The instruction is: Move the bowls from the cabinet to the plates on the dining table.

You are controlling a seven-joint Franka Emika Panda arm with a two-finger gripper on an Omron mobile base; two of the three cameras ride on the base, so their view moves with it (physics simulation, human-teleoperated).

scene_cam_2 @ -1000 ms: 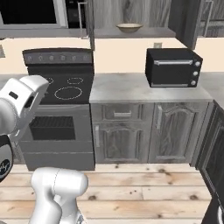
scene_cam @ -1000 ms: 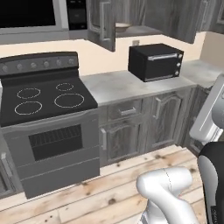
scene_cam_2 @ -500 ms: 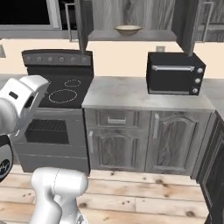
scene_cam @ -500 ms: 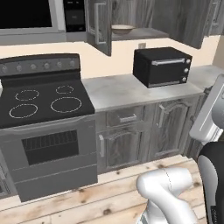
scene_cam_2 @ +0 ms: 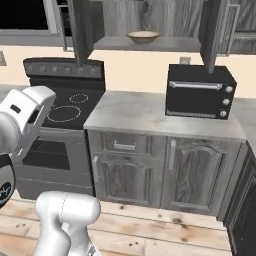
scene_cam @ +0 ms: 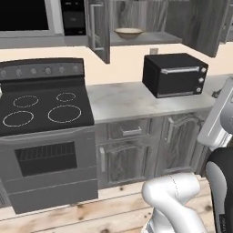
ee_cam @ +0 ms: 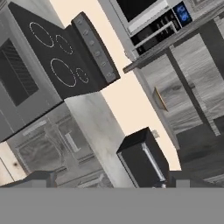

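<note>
Gripper: we see the two dark finger tips of the two-finger gripper [ee_cam: 109,178] low in the hand view, well apart from each other; the pincer stands spread wide, with nothing between the tips.

Arm: the white Franka arm [scene_cam: 175,200] rises at the lower right of the left base view, above the pale wooden plank floor [scene_cam_2: 190,227].

Lower cupboards: grey wood-grain base cupboards with one drawer and panelled doors [scene_cam_2: 165,170] stand beyond the floor, under a grey-white marbled stone counter top [scene_cam: 123,100].

Stove: the black stove with ring burners [scene_cam: 43,107] sits just beside that counter, on its left in both base views; its oven door faces us.

Appliance: a black boxy countertop oven with a bar handle and three knobs [scene_cam_2: 200,91] rests on the counter, toward the wall and to the right.

Cabinet: the tall grey wood-grain wall cabinet [scene_cam_2: 150,45] hangs above the counter; both panelled doors stand open, and the left door [scene_cam: 99,27] carries a long vertical bar handle.

Bowl: we note one shallow pale cream-beige round bowl [scene_cam: 128,32] upright on the open cabinet shelf, above the counter and left of the black oven. In the hand view it appears edge-on and small, so we cannot tell more from there.
</note>
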